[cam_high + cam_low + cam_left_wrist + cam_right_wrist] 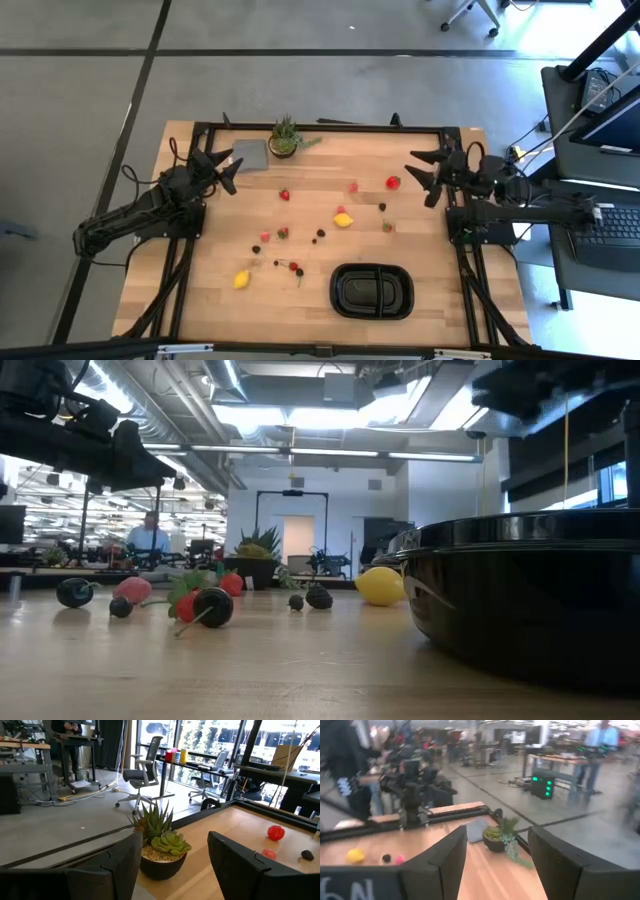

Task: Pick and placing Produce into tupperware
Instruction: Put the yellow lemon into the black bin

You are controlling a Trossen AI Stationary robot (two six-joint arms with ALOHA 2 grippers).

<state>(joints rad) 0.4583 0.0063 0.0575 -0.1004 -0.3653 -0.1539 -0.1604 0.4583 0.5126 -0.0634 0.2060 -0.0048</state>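
Your left hand [222,165] and right hand [425,177] hover spread and empty at the counter's [430,240] far corners. Fruit pieces [343,219] lie scattered mid-counter; the black tray [372,291], apparently empty, sits near the front.

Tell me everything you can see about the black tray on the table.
The black tray is a glossy, plastic-looking container with rounded corners and shallow inner compartments split by a centre divider. It sits flat and upright on the wooden table, near the front edge, right of centre. Its compartments look empty; no fruit is inside. Nothing touches it except the tabletop; the nearest cherries lie apart to its left. Both arms are far from it.
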